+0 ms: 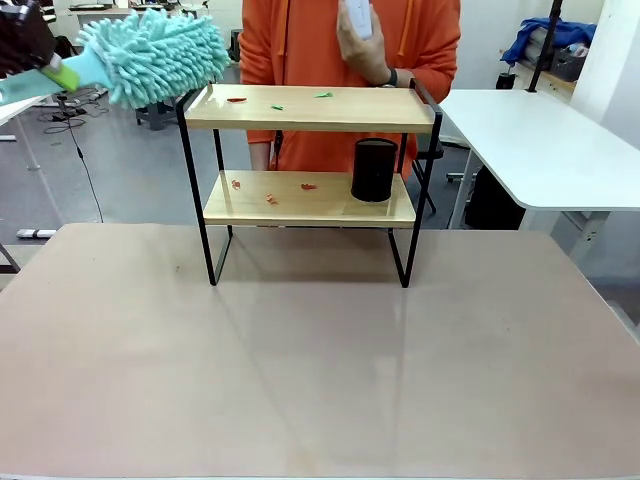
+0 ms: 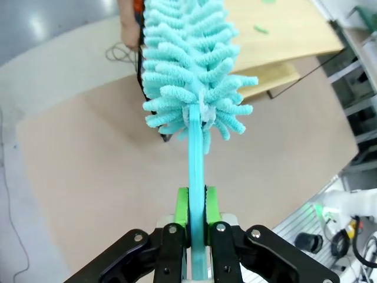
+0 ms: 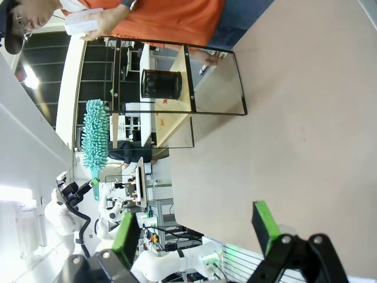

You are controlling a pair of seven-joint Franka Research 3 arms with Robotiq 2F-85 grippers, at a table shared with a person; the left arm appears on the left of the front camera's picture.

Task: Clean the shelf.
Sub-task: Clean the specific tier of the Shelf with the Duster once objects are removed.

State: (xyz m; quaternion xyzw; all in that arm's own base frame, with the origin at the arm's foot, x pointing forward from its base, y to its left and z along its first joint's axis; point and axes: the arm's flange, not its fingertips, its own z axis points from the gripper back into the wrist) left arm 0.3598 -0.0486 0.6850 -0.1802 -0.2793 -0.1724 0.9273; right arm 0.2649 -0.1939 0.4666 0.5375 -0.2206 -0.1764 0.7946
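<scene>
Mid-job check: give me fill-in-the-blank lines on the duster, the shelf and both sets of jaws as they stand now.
1. The left gripper holds the teal duster by its ____.
2. The black cup stands on the ____ board of the shelf.
3. The jaws of the right gripper stand ____.
Missing words: handle; lower; open.
</scene>
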